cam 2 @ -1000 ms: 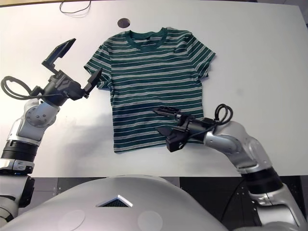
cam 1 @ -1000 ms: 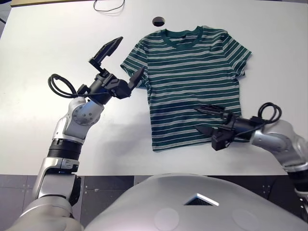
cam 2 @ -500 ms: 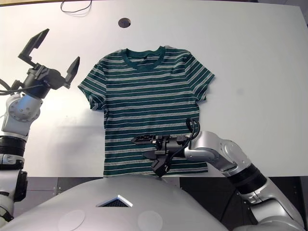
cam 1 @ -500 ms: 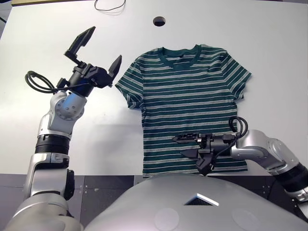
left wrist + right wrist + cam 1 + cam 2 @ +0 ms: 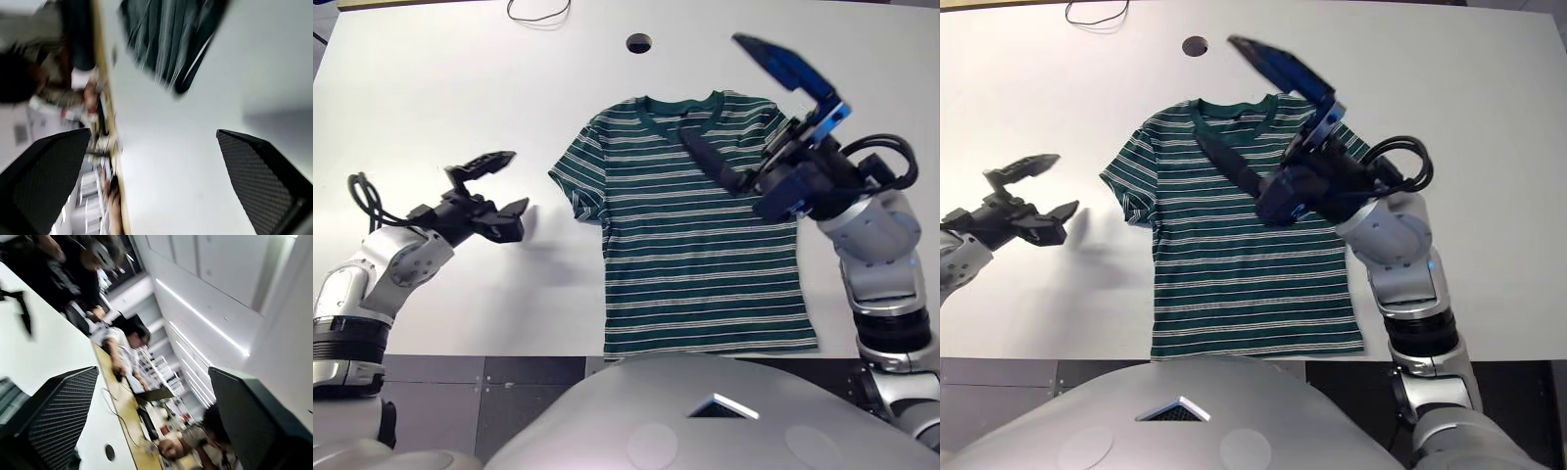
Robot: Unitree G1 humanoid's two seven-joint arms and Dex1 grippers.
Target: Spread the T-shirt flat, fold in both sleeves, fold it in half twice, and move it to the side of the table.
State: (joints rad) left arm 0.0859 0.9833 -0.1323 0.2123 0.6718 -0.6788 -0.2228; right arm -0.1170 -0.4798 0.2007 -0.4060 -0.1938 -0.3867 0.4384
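Nearest edge first: the T-shirt (image 5: 695,255) lies spread flat on the white worktop (image 5: 431,88), hem toward the robot, both sleeves out. The left tool (image 5: 512,182) hangs low with its fingers apart, gripping nothing. It's well clear of the sleeve on its side, with bare worktop between them. Further back, the right tool (image 5: 715,90) is up in the air above the shirt's chest and right shoulder, fingers splayed wide, nothing in them. Beyond the collar sit a dark round hole (image 5: 636,43) and a looped cable (image 5: 536,10).
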